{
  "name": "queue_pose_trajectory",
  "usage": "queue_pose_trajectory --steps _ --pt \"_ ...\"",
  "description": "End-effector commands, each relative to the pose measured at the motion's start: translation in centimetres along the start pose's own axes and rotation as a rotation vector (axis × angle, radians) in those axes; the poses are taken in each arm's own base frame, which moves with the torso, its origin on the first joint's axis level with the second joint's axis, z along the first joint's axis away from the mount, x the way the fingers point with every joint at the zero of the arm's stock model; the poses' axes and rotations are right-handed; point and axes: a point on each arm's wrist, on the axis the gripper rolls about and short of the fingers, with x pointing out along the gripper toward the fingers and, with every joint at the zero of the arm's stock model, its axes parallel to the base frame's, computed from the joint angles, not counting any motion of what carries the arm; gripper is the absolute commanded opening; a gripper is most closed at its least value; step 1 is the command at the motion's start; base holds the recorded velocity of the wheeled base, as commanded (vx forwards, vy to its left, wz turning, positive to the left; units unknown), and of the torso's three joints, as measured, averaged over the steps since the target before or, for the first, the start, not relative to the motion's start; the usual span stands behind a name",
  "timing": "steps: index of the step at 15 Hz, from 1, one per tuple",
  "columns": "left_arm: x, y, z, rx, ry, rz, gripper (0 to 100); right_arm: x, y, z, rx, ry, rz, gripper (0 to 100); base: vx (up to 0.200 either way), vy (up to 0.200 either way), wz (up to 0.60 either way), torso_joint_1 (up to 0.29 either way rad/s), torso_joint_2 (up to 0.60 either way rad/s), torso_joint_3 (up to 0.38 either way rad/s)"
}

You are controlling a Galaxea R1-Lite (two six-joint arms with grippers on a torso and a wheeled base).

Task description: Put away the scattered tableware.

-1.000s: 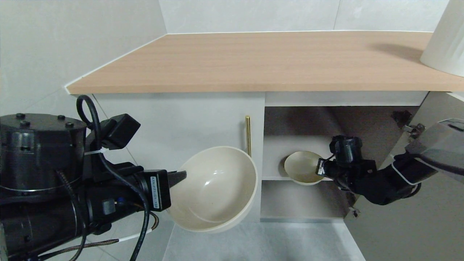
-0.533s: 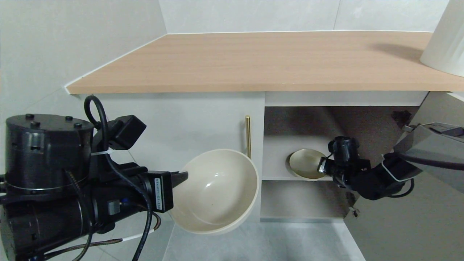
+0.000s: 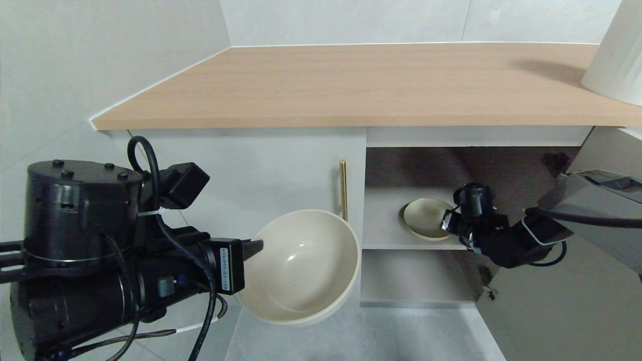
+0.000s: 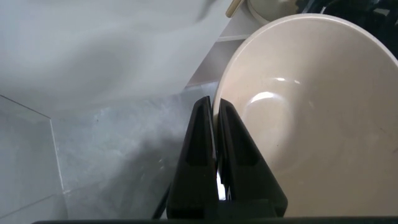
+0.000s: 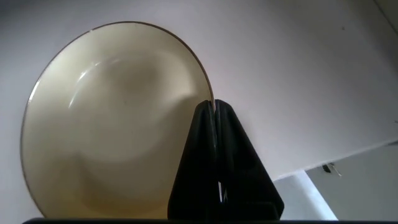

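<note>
The left hand [image 3: 255, 245] is clamped on the rim of the large cream bowl [image 3: 301, 265], held in front of the closed door [image 3: 261, 170]. Inside the open cabinet [image 3: 426, 165], the right hand [image 3: 447, 223] pinches the small bowl [image 3: 424, 218] by its rim, tilted over the shelf [image 3: 383, 228].

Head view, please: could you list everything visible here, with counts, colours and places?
large bowl: 1, cream, in front of the closed cabinet door
small bowl: 1, cream, at the shelf in the open cabinet
countertop: 1, light wood, above the cabinet
handle: 1, brass, on the cabinet door
container: 1, white, countertop's right end
left end effector: 1, black, shut on large bowl's rim
right end effector: 1, black, shut on small bowl's rim
</note>
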Motion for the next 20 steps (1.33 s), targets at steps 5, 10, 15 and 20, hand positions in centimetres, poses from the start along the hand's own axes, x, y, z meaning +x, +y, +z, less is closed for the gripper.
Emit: queue_pose_trajectory --steps 5,10,15,20 --pt "0.1 0.0 0.0 0.0 0.003 0.001 0 0.5 0.3 0.1 0.012 -0.01 0.005 0 0.0 0.0 0.0 0.0 0.0 0.0" --pt "0.2 -0.1 0.2 0.001 -0.004 -0.002 0 -0.9 0.8 2.5 0.113 -0.09 0.043 100 0.0 0.0 0.0 0.0 0.0 0.0" --pt "2.5 -0.4 0.2 0.066 0.039 0.015 0 -11.1 1.2 5.9 0.017 -0.05 0.262 100 0.0 0.0 0.0 0.0 0.0 0.0" --pt "5.8 -3.2 -1.3 0.225 0.055 -0.011 0 -24.3 0.8 8.4 -0.159 0.02 0.451 100 0.0 0.0 0.0 0.0 0.0 0.0"
